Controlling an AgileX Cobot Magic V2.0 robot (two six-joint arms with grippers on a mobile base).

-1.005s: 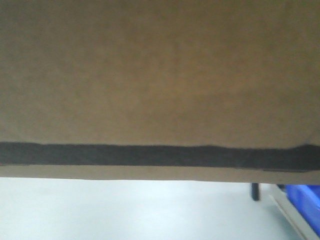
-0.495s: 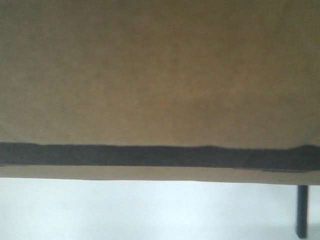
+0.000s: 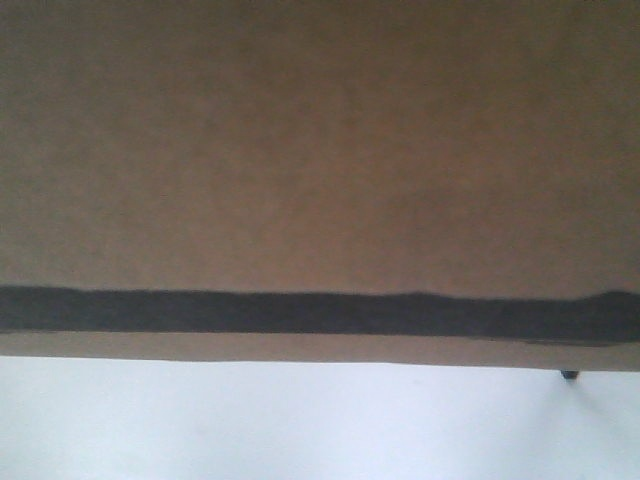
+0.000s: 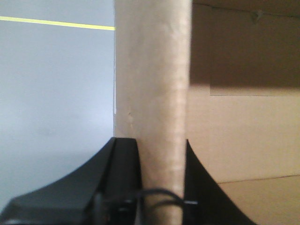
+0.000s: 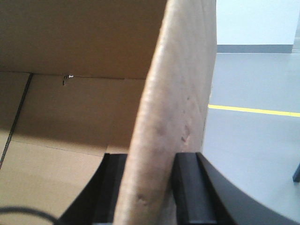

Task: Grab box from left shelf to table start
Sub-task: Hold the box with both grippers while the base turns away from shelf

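The brown cardboard box (image 3: 320, 150) fills most of the front view, with a black printed band (image 3: 320, 312) near its lower edge. Below it shows a plain white surface, the floor (image 3: 300, 420). My left gripper (image 4: 161, 145) is shut on an upright cardboard wall of the box (image 4: 152, 70), one black finger on each side. My right gripper (image 5: 152, 159) is shut on the opposite wall of the box (image 5: 178, 93) in the same way. The box's open inside shows beside each wall. The left shelf is out of view.
Grey floor (image 4: 56, 93) with a yellow line (image 4: 56, 22) lies beyond the box on the left, and the same floor (image 5: 253, 140) and line (image 5: 253, 110) on the right. The tip of a dark leg (image 3: 570, 374) shows at the box's lower right edge.
The box keeps its place in the front view while the background slides. The blue object at lower right has left the view, the dark leg has shrunk to a tip, and the surface below looks whiter.
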